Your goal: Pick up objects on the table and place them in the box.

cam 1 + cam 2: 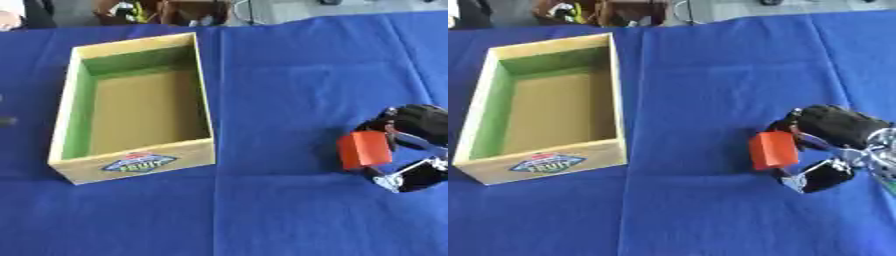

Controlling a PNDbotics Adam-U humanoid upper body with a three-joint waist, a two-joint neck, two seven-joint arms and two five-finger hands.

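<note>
An orange-red block (pixel 773 149) is held in my right hand (pixel 826 134), whose fingers and thumb are curled round it, low over the blue cloth at the right. The wooden box (pixel 203 90), with a green inner wall, a brown floor and a "FRUIT" label on its near side, stands at the left with nothing in it. The block is well to the right of the box. The tips of my left hand just show at the left edge of the left eye view.
A blue cloth (pixel 289 65) covers the whole table. Beyond its far edge lie a chair and some clutter (pixel 162 11).
</note>
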